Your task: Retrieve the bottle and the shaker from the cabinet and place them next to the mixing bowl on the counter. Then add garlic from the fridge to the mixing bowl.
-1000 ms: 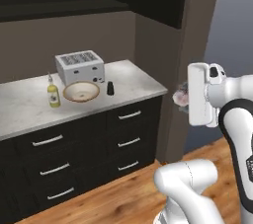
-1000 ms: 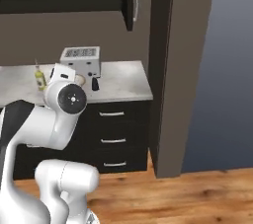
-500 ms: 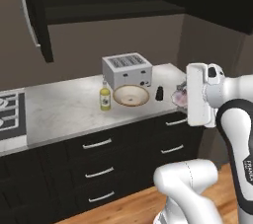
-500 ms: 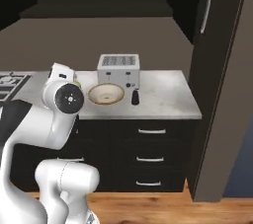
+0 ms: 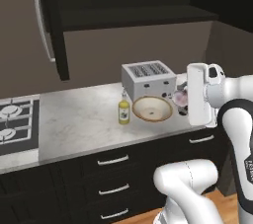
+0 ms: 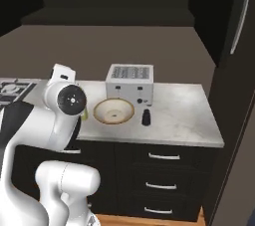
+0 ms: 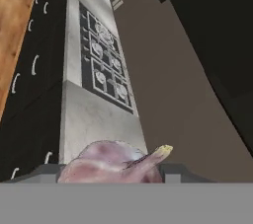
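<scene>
My gripper (image 5: 181,98) is shut on a pinkish-white garlic bulb (image 5: 180,96), held in the air just right of the mixing bowl (image 5: 152,108). In the hand view the garlic (image 7: 109,163) lies right against the hand, with its yellow tip pointing right. The tan mixing bowl (image 6: 114,110) stands on the grey counter (image 5: 79,127) in front of the toaster. A small yellow bottle (image 5: 124,111) stands just left of the bowl. The black shaker (image 6: 146,117) stands just right of the bowl.
A silver toaster (image 5: 148,78) stands behind the bowl. A stove (image 5: 15,119) takes up the counter's left end; its burners (image 7: 105,65) show in the hand view. Dark drawers (image 6: 164,170) run below. An open cabinet door (image 5: 49,25) hangs above left, and a tall dark panel (image 6: 234,70) stands at the right.
The whole picture has shifted as the base moved: counter, bowl and toaster now sit nearer and more central, and the stove has come into view. The gripper still holds the garlic.
</scene>
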